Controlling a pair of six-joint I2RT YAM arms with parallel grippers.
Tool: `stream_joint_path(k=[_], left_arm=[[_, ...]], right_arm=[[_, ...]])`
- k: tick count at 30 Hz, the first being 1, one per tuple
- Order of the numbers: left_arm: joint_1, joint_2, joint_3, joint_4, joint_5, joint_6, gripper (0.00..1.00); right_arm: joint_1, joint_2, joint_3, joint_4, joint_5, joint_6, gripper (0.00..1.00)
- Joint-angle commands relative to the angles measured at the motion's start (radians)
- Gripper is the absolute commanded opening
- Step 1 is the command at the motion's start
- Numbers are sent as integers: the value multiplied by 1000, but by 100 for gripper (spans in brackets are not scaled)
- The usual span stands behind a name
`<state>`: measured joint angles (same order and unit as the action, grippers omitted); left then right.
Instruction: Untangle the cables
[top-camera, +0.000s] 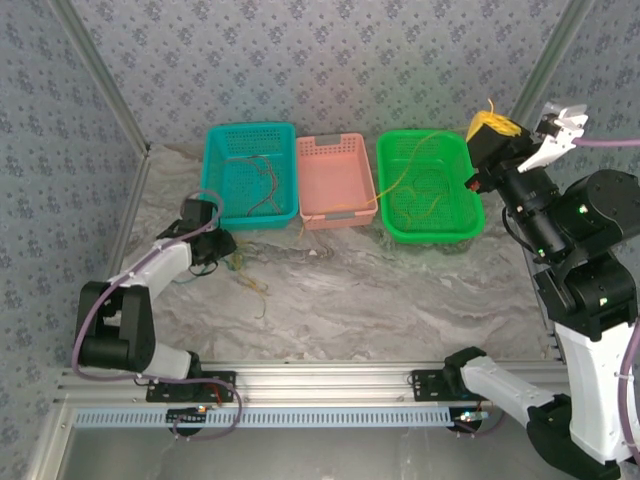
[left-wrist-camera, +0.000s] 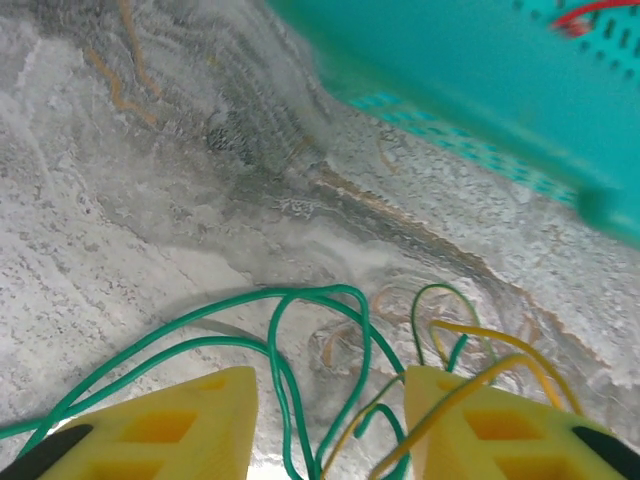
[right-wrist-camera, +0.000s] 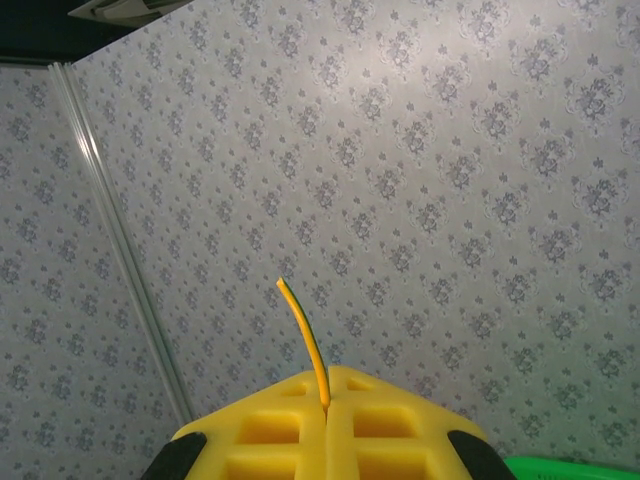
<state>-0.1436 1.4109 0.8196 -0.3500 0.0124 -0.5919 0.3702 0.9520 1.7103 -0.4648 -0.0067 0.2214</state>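
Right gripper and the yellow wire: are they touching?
Touching. The right wrist view shows the yellow wire sticking up out of the seam between the shut fingers of the right gripper, pinched there.

Right jaws are squeezed flat together, pinching a thin yellow cable (right-wrist-camera: 306, 335) in the seam, and its short end pokes up, curling left. Patterned wallpaper (right-wrist-camera: 450, 150) sits behind, with a metal post (right-wrist-camera: 120, 245) left and a green basket (right-wrist-camera: 572, 467) corner at the bottom right.
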Motion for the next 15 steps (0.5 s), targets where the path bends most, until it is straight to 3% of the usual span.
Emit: stream_joint_path(k=[1, 5, 10, 15], left_arm=[[6, -71, 34, -56, 18, -6, 35], [5, -114, 52, -96, 18, -2, 25], [5, -124, 72, -111, 37, -6, 4], [-16, -152, 70, -99, 91, -24, 13]], right_arm=[[-8, -27, -33, -17, 39, 9, 0], [-8, -40, -40, -84, 130, -20, 0], [-7, -59, -118, -125, 137, 4, 0], [-8, -109, -223, -161, 162, 25, 0]])
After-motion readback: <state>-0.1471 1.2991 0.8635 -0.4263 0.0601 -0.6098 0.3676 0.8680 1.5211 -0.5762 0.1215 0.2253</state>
